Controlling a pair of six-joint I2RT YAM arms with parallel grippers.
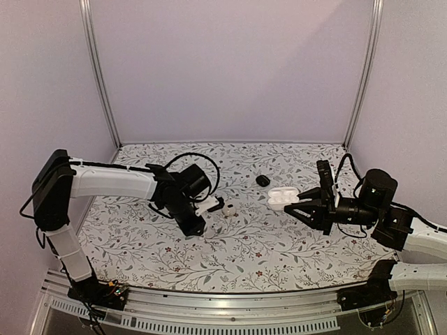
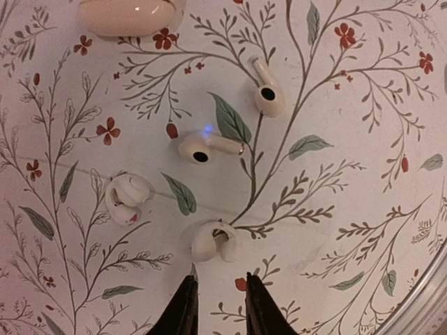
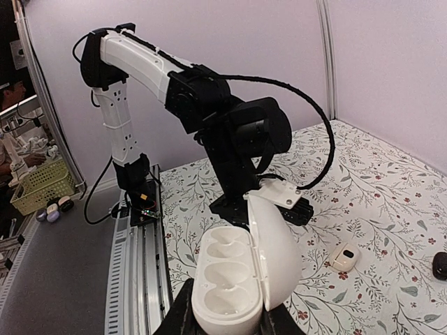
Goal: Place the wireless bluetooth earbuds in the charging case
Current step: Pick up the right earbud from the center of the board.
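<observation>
I found the left end effector [image 2: 220, 310] low over the floral-patterned desk [image 2: 363, 209], its two dark fingertips a little apart with nothing between them. Just beyond the tips lay two curled white pieces [image 2: 213, 241], one nearly in line with the gap and the other off to its left; I could not tell what they were. Farther out, the two white stemmed plastic earbuds [image 2: 204, 148] lay loose on the desk, near each other but not touching; the nearer one lay on its side with its stem pointing right, and the farther one [image 2: 267, 94] lay with its stem angled up and to the left; each showed a dark round opening. A pale rounded object [image 2: 126, 14] sat at the top edge of that view, cut off by the frame. The right end effector [image 3: 229, 322] was clamped on the white oval plastic charging case [image 3: 230, 279], a finger on each side of its base, holding it above the desk; the lid stood swung open to the right, and the moulded wells inside were bare. From overhead the case was well apart from the earbuds, over to the right of the left arm's wrist; a small black rounded object [image 1: 262, 180] rested on the desk between the two arms, slightly farther back.
</observation>
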